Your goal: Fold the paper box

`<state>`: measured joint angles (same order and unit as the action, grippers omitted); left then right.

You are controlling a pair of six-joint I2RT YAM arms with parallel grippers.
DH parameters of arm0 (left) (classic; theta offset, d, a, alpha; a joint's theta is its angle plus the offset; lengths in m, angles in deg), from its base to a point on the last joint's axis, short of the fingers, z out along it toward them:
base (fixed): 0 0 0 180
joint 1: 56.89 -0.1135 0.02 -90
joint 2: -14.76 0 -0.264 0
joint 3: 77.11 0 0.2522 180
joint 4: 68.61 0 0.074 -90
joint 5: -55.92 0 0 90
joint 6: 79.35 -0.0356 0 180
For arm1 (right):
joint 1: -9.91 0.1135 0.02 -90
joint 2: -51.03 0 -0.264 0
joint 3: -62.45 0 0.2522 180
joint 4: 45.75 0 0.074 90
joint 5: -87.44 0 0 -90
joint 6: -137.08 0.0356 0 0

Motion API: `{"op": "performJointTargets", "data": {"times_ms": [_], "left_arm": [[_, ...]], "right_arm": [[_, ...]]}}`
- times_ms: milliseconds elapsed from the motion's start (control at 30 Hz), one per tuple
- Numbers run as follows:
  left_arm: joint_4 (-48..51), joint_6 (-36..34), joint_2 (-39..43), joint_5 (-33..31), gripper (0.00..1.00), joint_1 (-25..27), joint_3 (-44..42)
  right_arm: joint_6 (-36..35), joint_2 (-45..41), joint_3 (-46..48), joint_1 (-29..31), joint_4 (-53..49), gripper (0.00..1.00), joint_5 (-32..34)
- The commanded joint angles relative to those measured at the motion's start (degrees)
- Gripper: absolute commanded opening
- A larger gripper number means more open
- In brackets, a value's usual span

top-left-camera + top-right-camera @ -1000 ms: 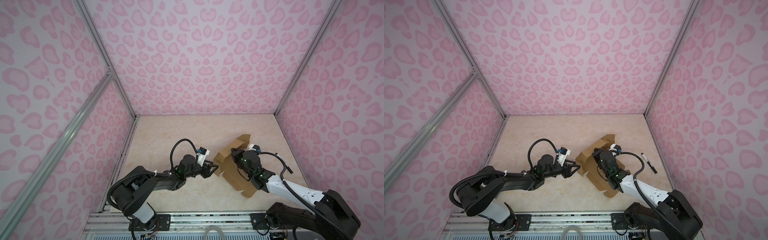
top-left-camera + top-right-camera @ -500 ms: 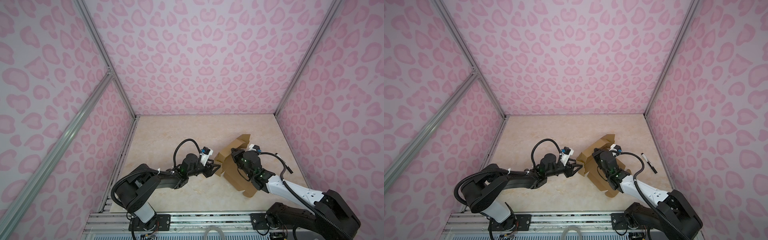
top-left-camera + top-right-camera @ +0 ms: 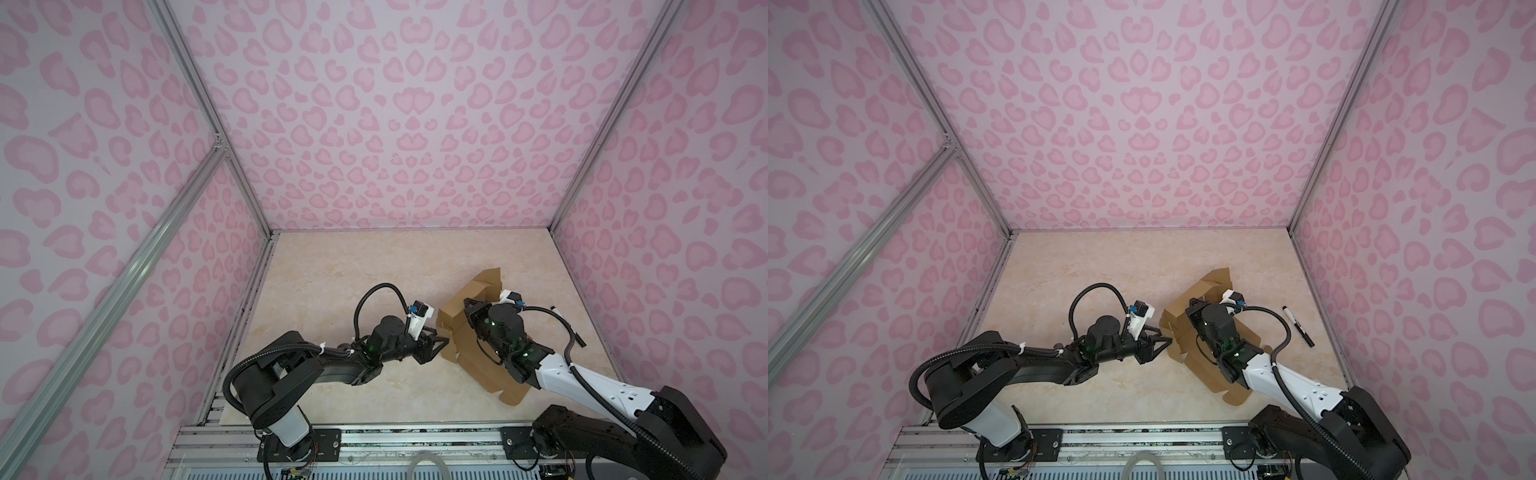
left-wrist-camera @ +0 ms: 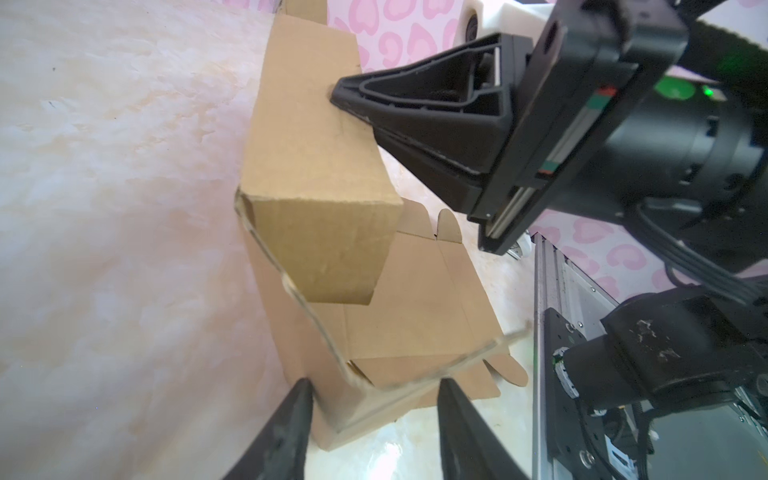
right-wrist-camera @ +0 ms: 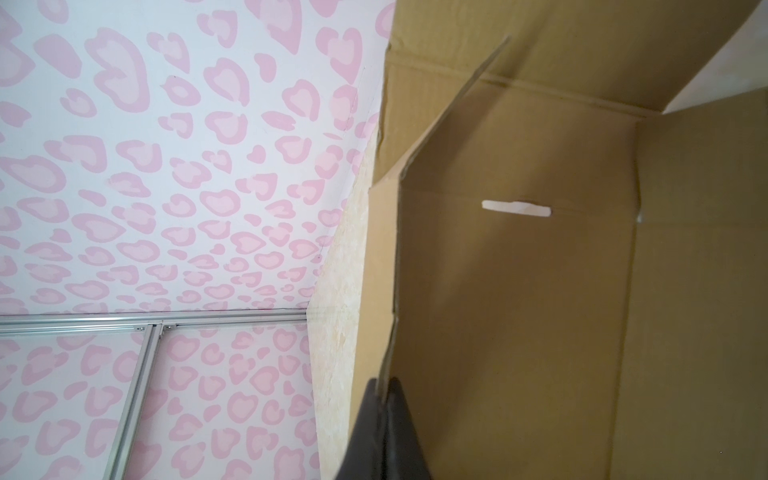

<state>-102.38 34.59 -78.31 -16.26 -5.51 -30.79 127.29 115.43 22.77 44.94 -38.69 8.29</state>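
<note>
The paper box (image 3: 449, 316) (image 3: 1173, 321) is brown cardboard, half folded, with raised walls and flat flaps lying on the table's right half. My right gripper (image 3: 468, 306) (image 3: 1192, 304) is shut on the upper edge of one raised wall; the right wrist view shows that edge pinched between its fingertips (image 5: 384, 392). The left wrist view shows the same grip (image 4: 337, 89). My left gripper (image 3: 441, 343) (image 3: 1163, 343) (image 4: 372, 388) is open at the box's near left corner. That corner (image 4: 332, 415) stands between its fingers, one finger (image 4: 297, 409) against the outer wall.
A black marker pen (image 3: 1298, 326) lies on the table to the right of the box, near the right wall; it is partly behind the right arm's cable (image 3: 567, 328). Pink patterned walls close in three sides. A metal rail (image 3: 374, 436) runs along the front edge.
My left gripper has moved a little to the right, up to the box's corner. The right gripper has hardly moved, but the box's left corner and near flaps have shifted a little to the right and toward the front.
</note>
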Motion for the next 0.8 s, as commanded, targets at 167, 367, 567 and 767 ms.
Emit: {"op": "performJointTargets", "data": {"times_ms": [167, 367, 567, 767], "left_arm": [[0.0, 2.1, 0.2, -2.4, 0.49, 0.1, 2.4], [-0.1, 3.1, -1.8, -3.0, 0.48, 1.0, 3.7], [-0.3, 4.1, -3.4, -4.3, 0.46, 2.3, 5.0], [0.3, 4.6, -3.7, -6.7, 0.43, 2.7, 5.4]], "right_arm": [[0.0, -2.1, 1.5, 2.1, -2.4, 0.00, 3.2], [1.1, -2.4, 2.4, 3.4, -1.8, 0.00, 4.7], [1.4, -3.7, 1.4, 4.8, -4.2, 0.00, 7.3], [2.2, -5.2, 1.4, 6.2, -6.3, 0.00, 9.9]]}}
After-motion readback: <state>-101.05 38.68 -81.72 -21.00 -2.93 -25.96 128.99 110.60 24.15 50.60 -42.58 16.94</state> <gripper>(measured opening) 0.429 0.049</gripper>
